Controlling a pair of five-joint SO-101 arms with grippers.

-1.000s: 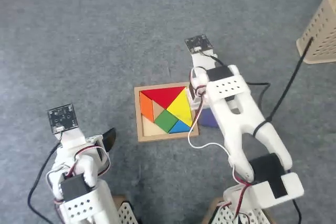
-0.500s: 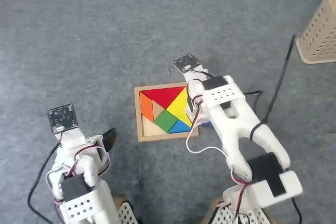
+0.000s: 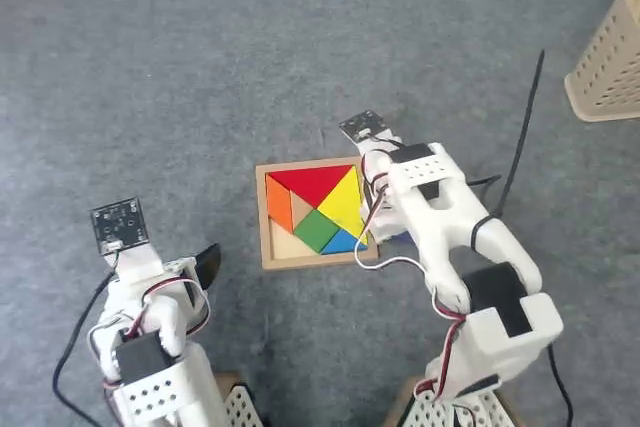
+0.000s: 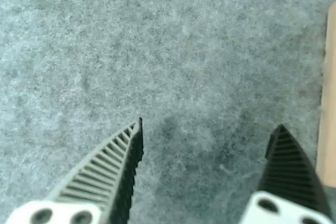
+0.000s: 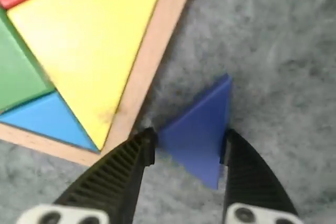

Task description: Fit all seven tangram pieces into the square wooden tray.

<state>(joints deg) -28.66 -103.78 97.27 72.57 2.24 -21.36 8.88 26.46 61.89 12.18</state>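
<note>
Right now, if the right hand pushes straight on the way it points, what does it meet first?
The blue triangle pinched in the right hand, beside the wooden tray; beneath it, probably carpet.

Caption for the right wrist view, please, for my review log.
Right gripper grips the blue triangle on the grey carpet, just outside the wooden tray rim.

From above, the right arm [image 3: 450,217] hides most of the blue triangle [image 5: 197,135] and the tray's [image 3: 310,262] right rim; the basket [image 3: 605,57] is cut off.
</note>
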